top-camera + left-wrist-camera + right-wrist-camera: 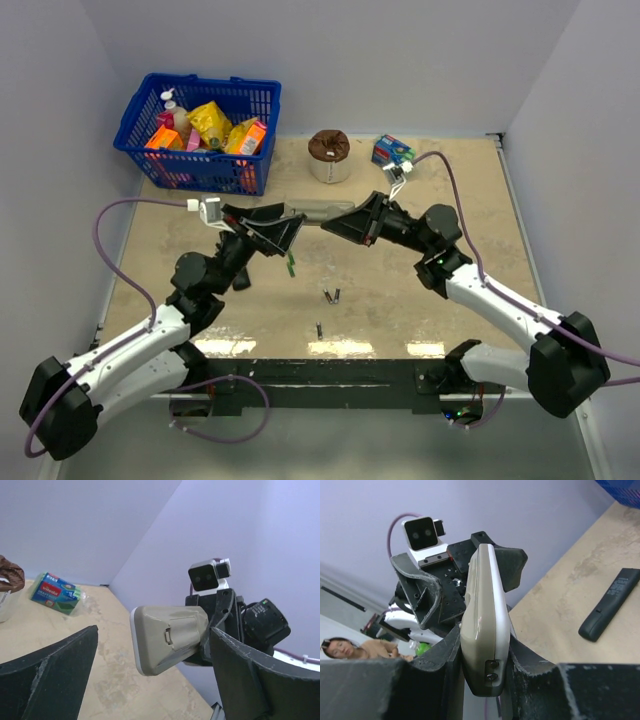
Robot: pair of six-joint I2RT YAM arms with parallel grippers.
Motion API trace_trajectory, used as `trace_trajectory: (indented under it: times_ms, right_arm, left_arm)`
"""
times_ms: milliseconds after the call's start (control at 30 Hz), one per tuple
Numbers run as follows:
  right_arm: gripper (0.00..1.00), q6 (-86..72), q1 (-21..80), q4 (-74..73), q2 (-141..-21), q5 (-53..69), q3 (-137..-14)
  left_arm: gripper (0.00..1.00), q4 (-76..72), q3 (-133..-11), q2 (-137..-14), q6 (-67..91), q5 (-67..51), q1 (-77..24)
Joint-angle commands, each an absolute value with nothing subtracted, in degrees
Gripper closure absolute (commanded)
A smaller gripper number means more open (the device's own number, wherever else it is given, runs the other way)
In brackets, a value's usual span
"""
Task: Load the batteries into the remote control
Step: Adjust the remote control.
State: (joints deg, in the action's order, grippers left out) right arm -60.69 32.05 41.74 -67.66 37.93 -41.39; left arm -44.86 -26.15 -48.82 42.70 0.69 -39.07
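Observation:
The remote control [318,211] hangs in the air between my two grippers, its plain grey back up. My right gripper [338,222] is shut on one end of it; in the right wrist view the remote [485,615] stands edge-on, pinched between both fingers of that gripper [485,680]. My left gripper [293,232] is open around the other end. In the left wrist view the grey back with its closed battery cover [170,637] sits between the spread fingers [260,680], touching neither. Five batteries lie on the table: a dark pair [331,295], a single one [319,329] and two green ones.
A long black remote [610,605] lies on the table by the left arm [243,277]. Two small green batteries lie end to end on the table near the left gripper. A blue basket [200,170], a brown-topped cup [328,155] and a sponge packet [392,150] stand at the back.

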Motion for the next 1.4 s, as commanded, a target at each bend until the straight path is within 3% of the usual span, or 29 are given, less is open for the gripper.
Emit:
trace_trajectory:
  times_ms: [0, 200, 533, 767, 1233, 1367]
  right_arm:
    - [1.00, -64.07, 32.87, 49.48, -64.60, 31.64, -39.82]
    - [1.00, -65.30, 33.48, 52.55, -63.63, 28.66, -37.53]
    - [1.00, -66.09, 35.68, 57.65, -63.63, 23.56, -35.60]
    - [1.00, -64.08, 37.79, 56.17, -64.07, 23.64, -35.60]
    - [1.00, -63.90, 44.55, 61.96, -67.76, 18.46, -36.30]
    - [1.00, -63.72, 45.44, 62.75, -67.85, 16.97, -35.77]
  left_arm:
    - [0.14, -55.80, -26.90, -49.57, 47.62, 4.21, -39.20]
    - [0.36, -63.71, -27.25, -54.05, 52.63, 0.26, -39.20]
    - [0.37, -68.38, -28.74, -59.06, 54.58, -2.11, -41.31]
    - [0.55, -68.82, -29.44, -58.80, 52.13, -0.09, -41.66]
    - [0.52, -75.06, -31.38, -64.16, 54.32, -2.46, -42.80]
    - [0.57, -74.62, -31.29, -63.90, 54.14, -2.64, -42.98]
